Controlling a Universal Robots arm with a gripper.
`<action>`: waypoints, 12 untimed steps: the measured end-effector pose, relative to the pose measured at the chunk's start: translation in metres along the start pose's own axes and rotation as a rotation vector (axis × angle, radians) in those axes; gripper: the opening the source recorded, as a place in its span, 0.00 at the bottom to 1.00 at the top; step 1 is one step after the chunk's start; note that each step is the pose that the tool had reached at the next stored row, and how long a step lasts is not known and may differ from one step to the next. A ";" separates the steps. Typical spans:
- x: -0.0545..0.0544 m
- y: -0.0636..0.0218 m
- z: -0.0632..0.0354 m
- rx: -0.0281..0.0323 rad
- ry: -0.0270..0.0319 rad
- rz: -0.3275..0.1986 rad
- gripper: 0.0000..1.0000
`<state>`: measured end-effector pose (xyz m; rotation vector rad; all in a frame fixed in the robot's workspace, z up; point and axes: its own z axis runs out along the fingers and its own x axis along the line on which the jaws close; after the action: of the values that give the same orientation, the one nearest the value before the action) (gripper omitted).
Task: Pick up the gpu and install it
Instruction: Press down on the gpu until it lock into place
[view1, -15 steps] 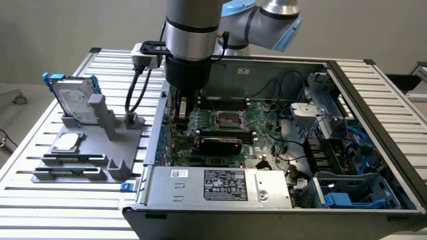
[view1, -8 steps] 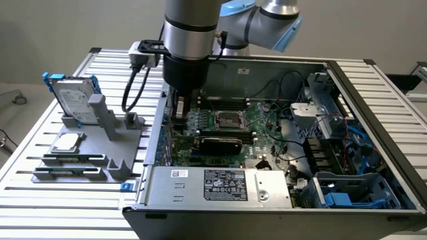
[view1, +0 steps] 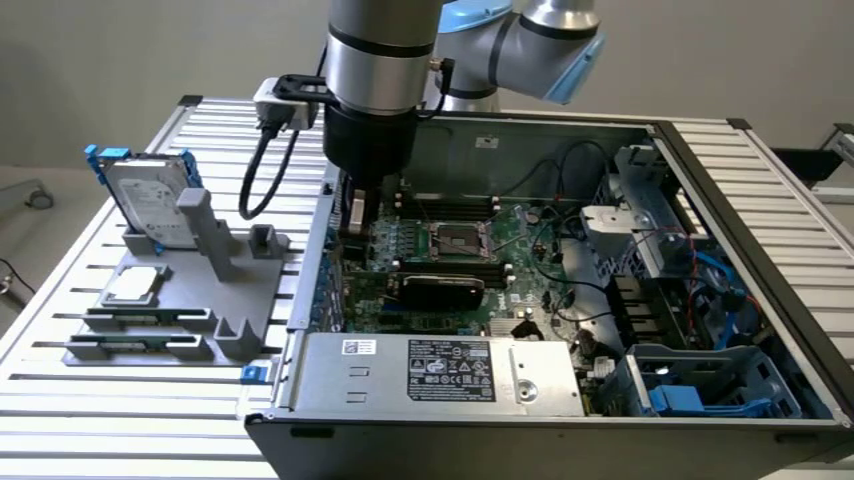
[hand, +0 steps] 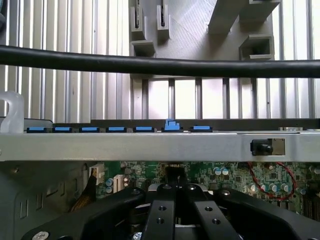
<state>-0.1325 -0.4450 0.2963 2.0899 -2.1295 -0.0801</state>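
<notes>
Wrist view: black metal hand (hand: 176, 200) closed together over green motherboard (hand: 220, 176).

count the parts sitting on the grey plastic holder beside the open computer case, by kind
silver hard drive in a blue frame: 1
silver square processor chip: 1
thin green memory sticks: 2
total: 4

Robotics lab bench: slatted aluminium table (view1: 120, 400) carries an opened PC case (view1: 747, 300) and grey parts fixture (view1: 200, 300); industrial robot arm (view1: 380, 60) mounted overhead; plain walls.
</notes>
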 end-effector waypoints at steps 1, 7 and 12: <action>0.000 0.0001 0.0000 -0.0003 0.0018 0.000 0.11; -0.001 0.0009 -0.0001 -0.0027 0.0049 0.001 0.11; -0.002 0.0020 0.0000 -0.0042 0.0046 0.003 0.11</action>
<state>-0.1345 -0.4428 0.2964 2.0827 -2.1277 -0.0793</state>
